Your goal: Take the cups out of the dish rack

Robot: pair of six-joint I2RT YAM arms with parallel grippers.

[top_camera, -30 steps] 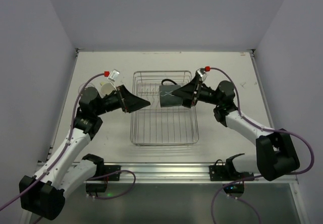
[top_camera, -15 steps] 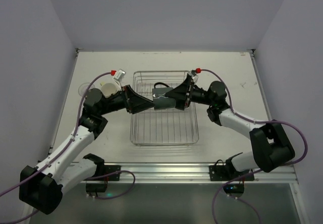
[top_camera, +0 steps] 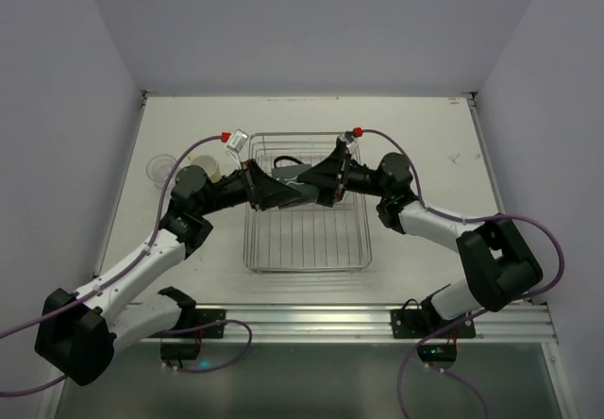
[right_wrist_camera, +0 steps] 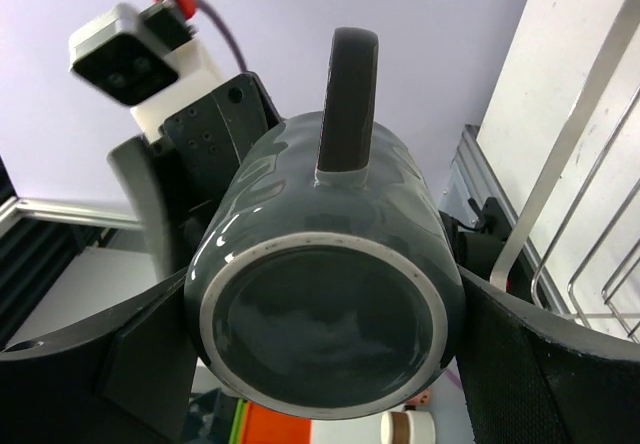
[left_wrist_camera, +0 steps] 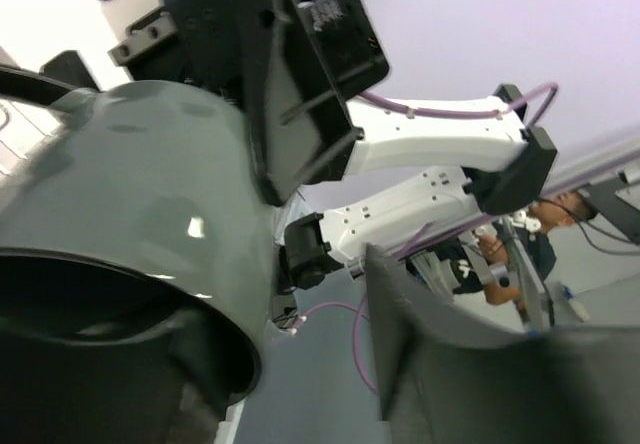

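Handover, looks like: right claw (top_camera: 302,187) pinches the dark grey handled mug (right_wrist_camera: 325,264) sideways over the silver wire dish rack (top_camera: 307,267) so the spread left claw (top_camera: 278,194) can take it.

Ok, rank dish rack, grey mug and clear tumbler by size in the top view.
1. dish rack, clearly largest.
2. grey mug.
3. clear tumbler.
The last two look close and the mug is partly hidden: order unsure.

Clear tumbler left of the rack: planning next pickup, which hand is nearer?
Left. The left hand is over the dish rack, right of the clear tumbler; the right hand, farther right.
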